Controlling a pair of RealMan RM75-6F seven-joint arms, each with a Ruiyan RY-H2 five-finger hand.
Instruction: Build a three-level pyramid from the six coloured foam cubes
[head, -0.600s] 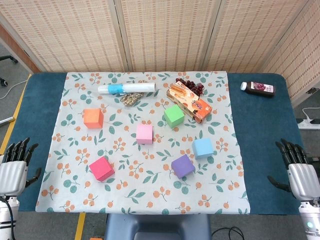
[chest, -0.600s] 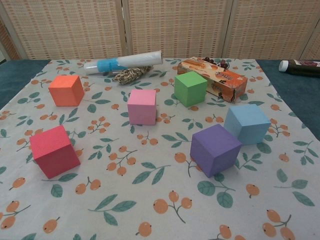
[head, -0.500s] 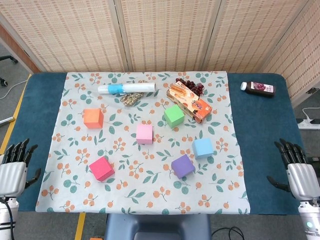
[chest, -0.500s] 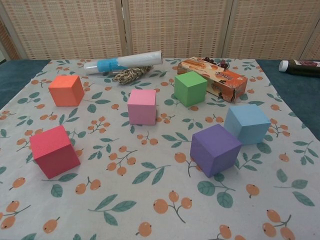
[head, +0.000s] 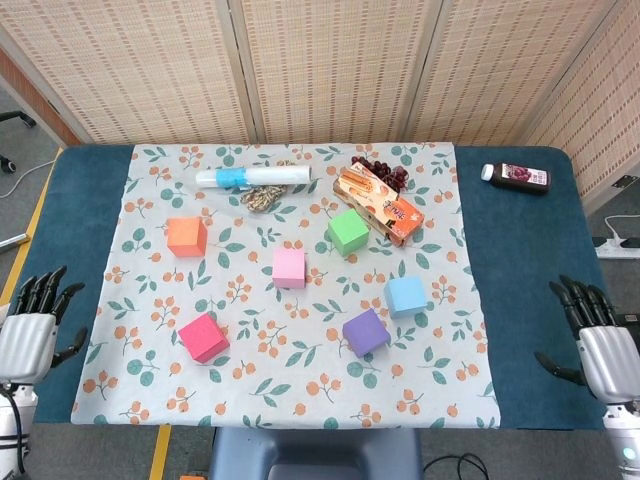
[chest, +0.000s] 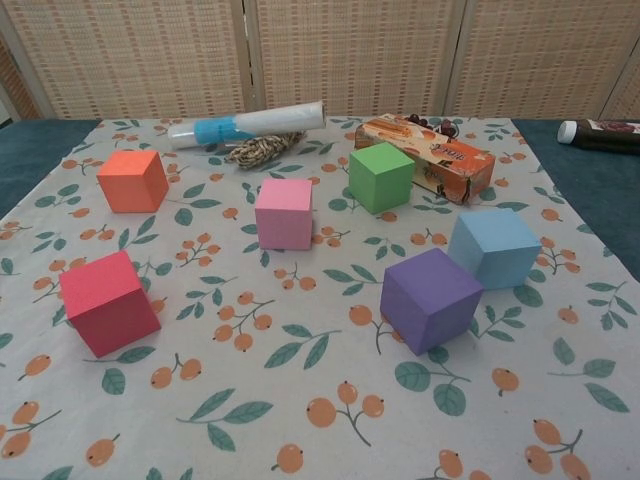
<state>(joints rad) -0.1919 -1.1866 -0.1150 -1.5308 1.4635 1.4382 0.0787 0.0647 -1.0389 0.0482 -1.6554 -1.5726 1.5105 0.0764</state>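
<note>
My left hand (head: 30, 335) has edged inward, my right hand (head: 598, 345) holds station; both released and empty, six cubes unstacked

Six separate cubes (head: 289, 267) on tablecloth (head: 290, 385)

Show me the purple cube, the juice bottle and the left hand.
purple cube (chest: 430, 299), chest view, on its front face.
juice bottle (head: 520, 177), head view, on its dark body.
left hand (head: 30, 330), head view, on its back.
</note>
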